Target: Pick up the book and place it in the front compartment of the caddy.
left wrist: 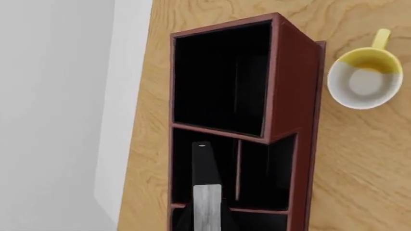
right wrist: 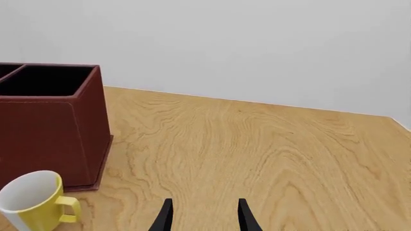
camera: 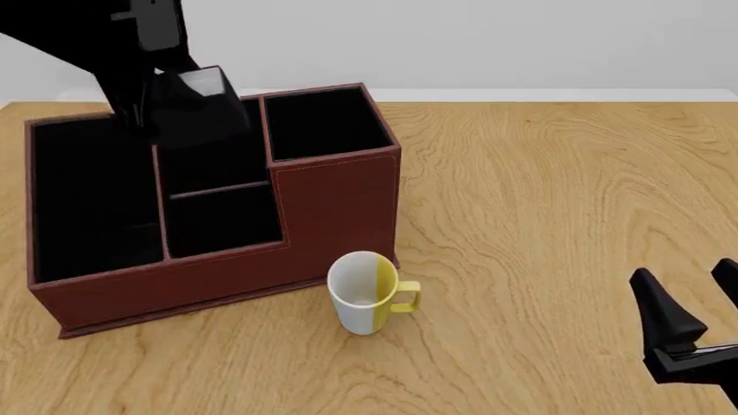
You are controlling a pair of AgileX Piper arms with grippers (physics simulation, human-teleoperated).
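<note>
I've got the book [camera: 199,102] up in the air in the left gripper [camera: 173,104], tilted, white page edge [left wrist: 207,207] showing toward the wrist cam, hanging over the caddy [camera: 334,203] above its middle column of slots. Fingers are mostly lost against the black cover, but the book hangs clear of the box, so I judge they're pinched on it. Holding it high makes sense: it has to clear the dividers before I lower it. In the wrist view the book sits over the small split slots, w/ the big square slot beyond it. Which slot counts as "front" I read as the low one nearest the arms' side, so I'd need to draw back and drop; that's my call, not certain.

Right gripper [camera: 692,324] is parked low at the near right corner of the table [camera: 554,216], prongs spread, holding nothing, well apart from the action so it won't clash.

White-and-yellow mug [camera: 366,292] stands just beside the caddy's near wall.

No brand, label or writing readable anywhere.
</note>
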